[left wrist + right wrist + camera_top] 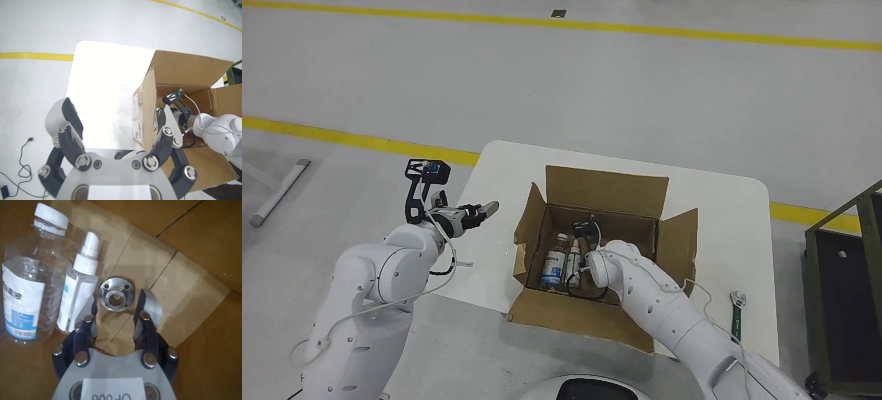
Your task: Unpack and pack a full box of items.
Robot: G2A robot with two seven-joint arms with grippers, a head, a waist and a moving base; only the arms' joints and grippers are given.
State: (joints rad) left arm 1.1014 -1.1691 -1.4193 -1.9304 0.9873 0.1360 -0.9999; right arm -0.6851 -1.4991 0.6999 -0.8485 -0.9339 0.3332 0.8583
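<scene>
An open cardboard box (672,240) stands on the white table (732,220). On its floor lie a clear plastic bottle (24,291) with a white cap, a small spray bottle (79,285) beside it, and a round metal flange (116,295). My right gripper (118,306) is down inside the box, open, its fingers on either side of the flange and just above it. In the top view the bottles (556,262) show beside that arm. My left gripper (117,113) hangs open and empty over the table to the left of the box (149,106).
A green-handled wrench (736,312) lies on the table's right side. A dark green rack (847,290) stands at the right edge. The box flaps (607,190) stand up and out around the opening. A black cable (24,155) trails on the floor.
</scene>
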